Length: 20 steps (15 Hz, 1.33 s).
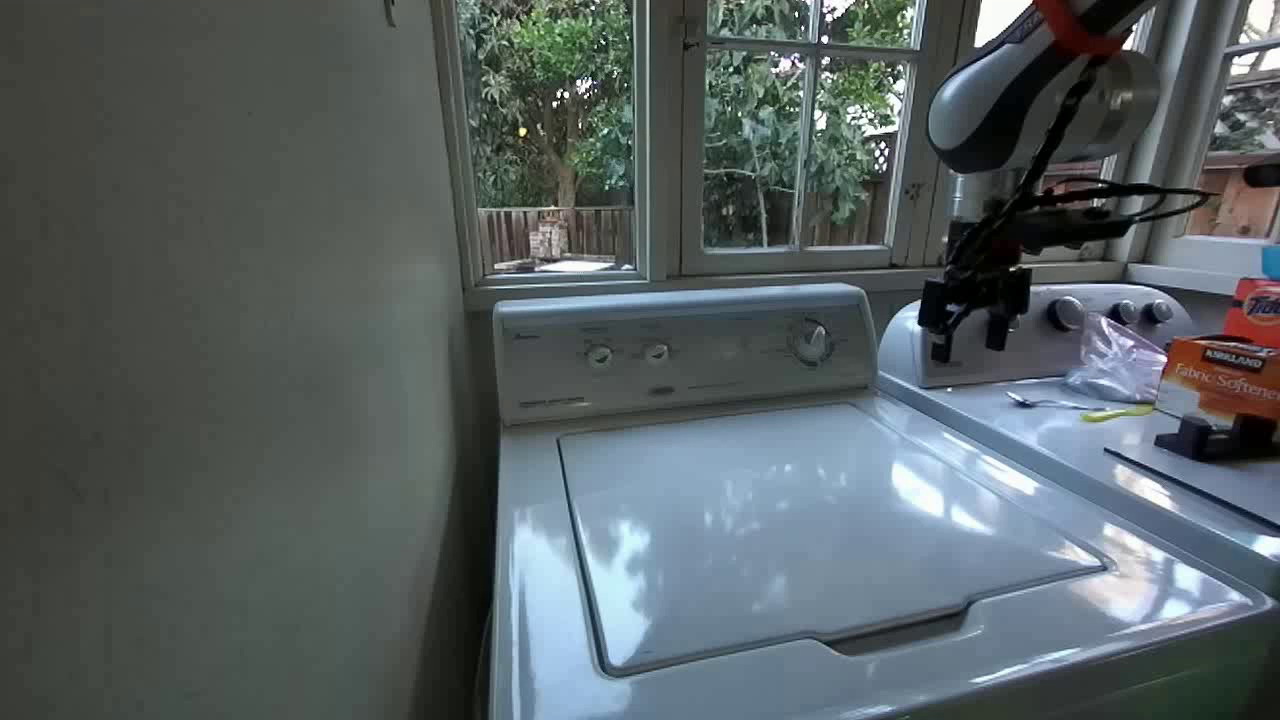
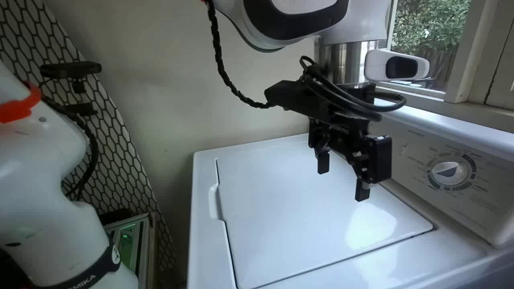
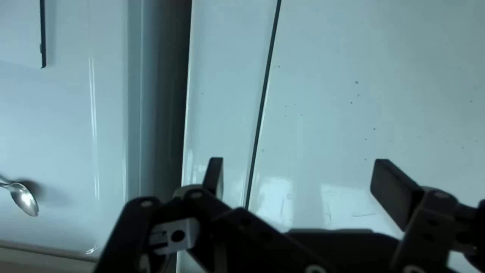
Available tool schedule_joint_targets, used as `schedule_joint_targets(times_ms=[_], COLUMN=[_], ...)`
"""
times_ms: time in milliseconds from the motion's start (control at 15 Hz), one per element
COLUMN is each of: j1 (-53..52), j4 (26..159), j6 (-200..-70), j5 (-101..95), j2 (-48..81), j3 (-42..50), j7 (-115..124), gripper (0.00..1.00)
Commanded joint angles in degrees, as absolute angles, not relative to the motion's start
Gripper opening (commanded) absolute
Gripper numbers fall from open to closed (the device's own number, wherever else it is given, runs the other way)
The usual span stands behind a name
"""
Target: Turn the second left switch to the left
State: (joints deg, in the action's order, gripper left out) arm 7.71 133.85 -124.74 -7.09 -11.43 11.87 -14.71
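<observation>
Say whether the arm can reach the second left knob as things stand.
Probably yes: the gripper hangs open and empty, and nothing visible blocks its way to the knob.

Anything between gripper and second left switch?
Only the larger dial, sideways along the panel between the gripper and the second left switch; a close sweep might brush it. Nothing else visible in the way.

A spoon (image 3: 25,199) lies near a plastic bag (image 1: 1116,362); a softener box (image 1: 1218,382) stands alongside.
</observation>
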Motion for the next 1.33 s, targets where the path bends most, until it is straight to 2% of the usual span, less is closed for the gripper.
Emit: schedule_joint_targets(times_ms=[0, 533, 1267], j1=[8.1, 8.1, 2.1], j4=[133.8, 133.8, 122.4], j6=[-124.6, -124.6, -128.0], j5=[-7.0, -7.0, 22.3], j2=[-11.4, -11.4, -5.9], j3=[11.4, 11.4, 7.9], j7=[-14.8, -14.8, -9.2], gripper=[1.0, 1.0, 1.0])
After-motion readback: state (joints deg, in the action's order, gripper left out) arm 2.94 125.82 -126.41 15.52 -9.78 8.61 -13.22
